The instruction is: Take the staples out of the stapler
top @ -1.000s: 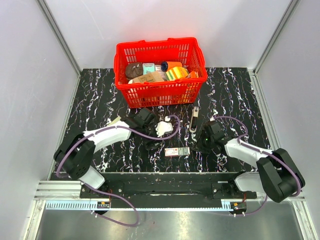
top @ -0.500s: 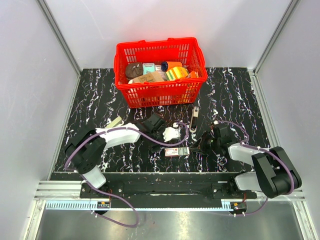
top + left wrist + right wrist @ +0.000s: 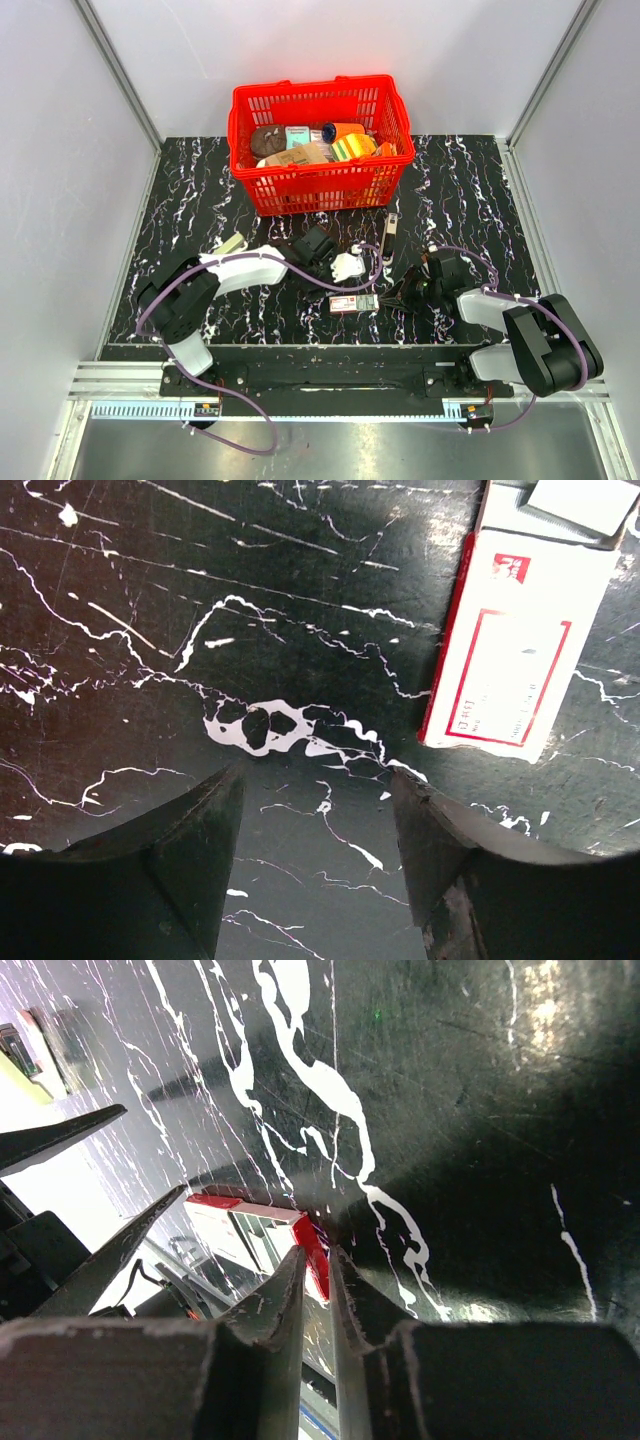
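Observation:
The stapler, slim and dark with a silvery strip, lies lengthwise on the black marble table, just in front of the basket. A flat red-and-white box lies nearer the arms. My left gripper hovers to the left of the box. In the left wrist view it is open over bare marble, with the box off to the upper right. My right gripper sits at the box's right end. In the right wrist view its jaws are nearly together, pinching the box's red end.
A red basket with several packaged items stands at the back centre, right behind the stapler. Pale walls close in the table on both sides. The arms' base rail runs along the near edge.
My left gripper has moved right, closer to the stapler and the box. My right gripper has swung left and down to the box's right end and closed on it.

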Controlling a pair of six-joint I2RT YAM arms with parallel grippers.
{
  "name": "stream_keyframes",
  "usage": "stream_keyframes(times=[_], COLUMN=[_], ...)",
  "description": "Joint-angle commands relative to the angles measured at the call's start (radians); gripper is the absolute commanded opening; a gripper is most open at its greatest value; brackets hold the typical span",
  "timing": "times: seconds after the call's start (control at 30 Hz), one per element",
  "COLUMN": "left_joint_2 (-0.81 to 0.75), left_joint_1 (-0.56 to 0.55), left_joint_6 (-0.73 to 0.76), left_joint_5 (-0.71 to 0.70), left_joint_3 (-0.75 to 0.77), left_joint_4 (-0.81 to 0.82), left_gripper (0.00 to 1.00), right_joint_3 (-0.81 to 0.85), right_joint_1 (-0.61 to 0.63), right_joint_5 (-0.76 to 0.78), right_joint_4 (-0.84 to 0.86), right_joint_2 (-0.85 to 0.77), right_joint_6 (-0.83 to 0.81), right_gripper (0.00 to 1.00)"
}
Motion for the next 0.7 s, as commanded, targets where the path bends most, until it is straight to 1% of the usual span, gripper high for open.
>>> stream_keyframes(times=[0.0, 0.13, 0.67], left_joint_2=[0.013, 0.018, 0.038], left_joint_1=[-0.016, -0.021, -0.036], left_joint_6=[0.004, 0.006, 0.000], left_joint_5=[-0.022, -0.022, -0.019], left_joint_3=[0.035, 0.041, 0.064], left_joint_4=[0.026, 0.025, 0.009], left_gripper=[0.64, 0.64, 0.64], right_joint_3=[-0.004, 0.007, 0.029], right_joint_1=[-0.004, -0.004, 0.001], right_joint_5=[-0.008, -0.005, -0.013], right_joint_4=[-0.015, -0.024, -0.041], right_joint_2=[0.006, 0.001, -0.017], right_joint_6=[-0.006, -0.018, -0.015], right_gripper=[0.20, 0.17, 0.13])
